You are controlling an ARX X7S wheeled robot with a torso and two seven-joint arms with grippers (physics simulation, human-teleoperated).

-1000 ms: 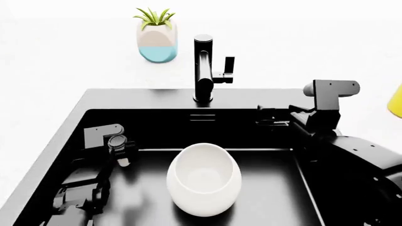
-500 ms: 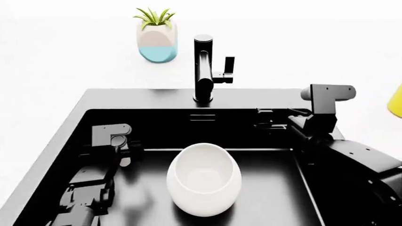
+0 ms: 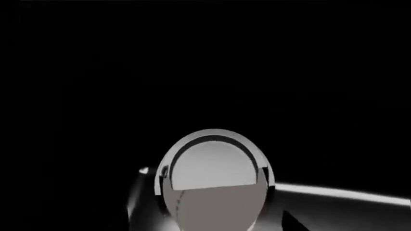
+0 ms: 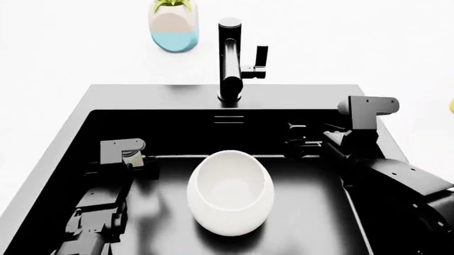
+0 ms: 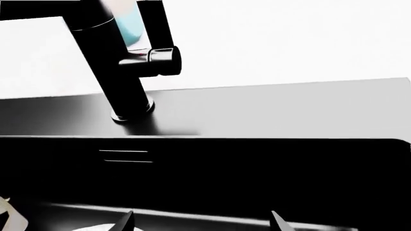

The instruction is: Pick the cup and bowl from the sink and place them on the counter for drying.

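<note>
The large white bowl (image 4: 230,192) sits upright in the middle of the black sink (image 4: 177,98). The small cream cup (image 4: 132,155) is to the bowl's left, held in my left gripper (image 4: 138,162). In the left wrist view the cup (image 3: 212,178) fills the space between the dark fingers of the left gripper (image 3: 212,222), its rim facing the camera. My right gripper (image 4: 298,141) hangs open over the sink's back right part, empty. Its two fingertips stand far apart in the right wrist view (image 5: 202,224). The white counter (image 4: 64,58) surrounds the sink.
A black faucet (image 4: 230,58) stands behind the sink's middle. A white-and-blue plant pot (image 4: 174,26) is on the counter behind it to the left. A sliver of a yellow bottle (image 4: 451,106) shows at the right edge. The sink walls enclose both arms.
The left gripper has lowered around the cup and shifted slightly toward the bowl. The head view has tilted down, so the sink and faucet sit higher in the picture. The right arm barely moved.
</note>
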